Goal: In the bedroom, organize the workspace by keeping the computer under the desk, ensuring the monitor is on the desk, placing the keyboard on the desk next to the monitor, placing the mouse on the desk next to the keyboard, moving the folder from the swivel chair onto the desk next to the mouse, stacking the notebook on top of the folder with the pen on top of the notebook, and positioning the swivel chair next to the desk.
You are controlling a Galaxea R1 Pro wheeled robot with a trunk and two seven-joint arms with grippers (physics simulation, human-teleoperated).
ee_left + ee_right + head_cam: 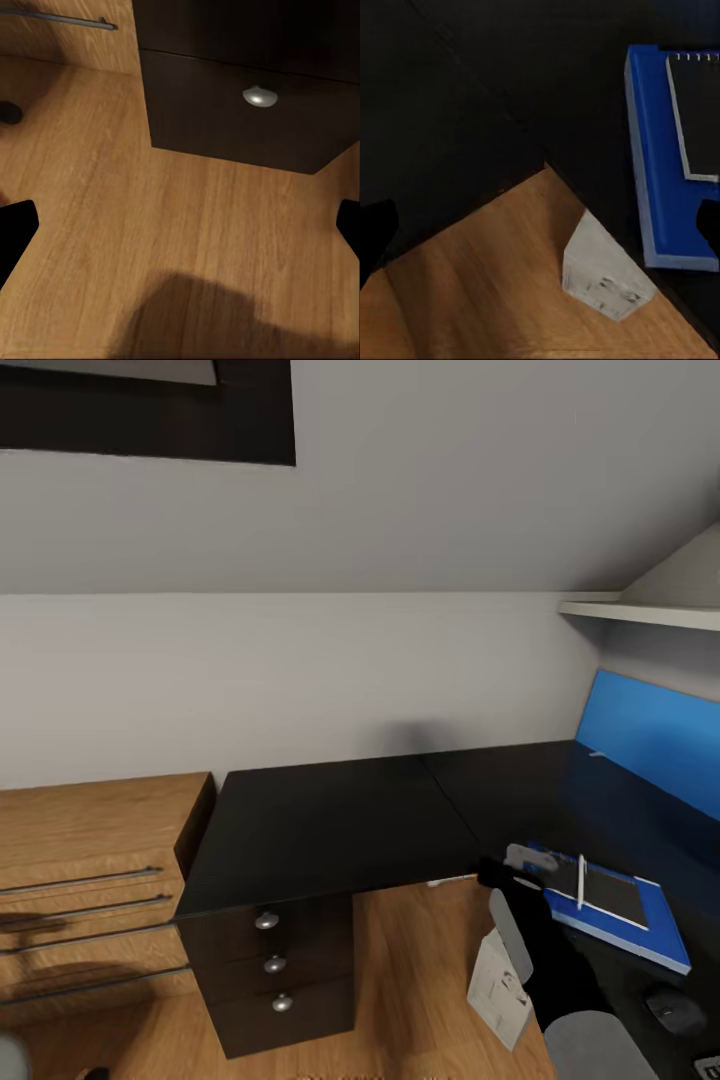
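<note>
Folder [668,930] is on your desk [330,825], on the right wing near the front edge, with the notebook [612,893] stacked on it and a white pen [581,881] lying on the notebook's left part. Mouse [674,1010] sits on the desk just nearer you than the folder. Computer [498,990] stands on the wood floor [410,960] under the desk's inner corner. Your right gripper [540,225] hangs above that corner, fingers spread wide, nothing held. Left gripper [180,225] is low over the floor in front of the bottom drawer knob [259,96], also wide open and empty. Wooden dresser [90,860] stands left of the desk.
</note>
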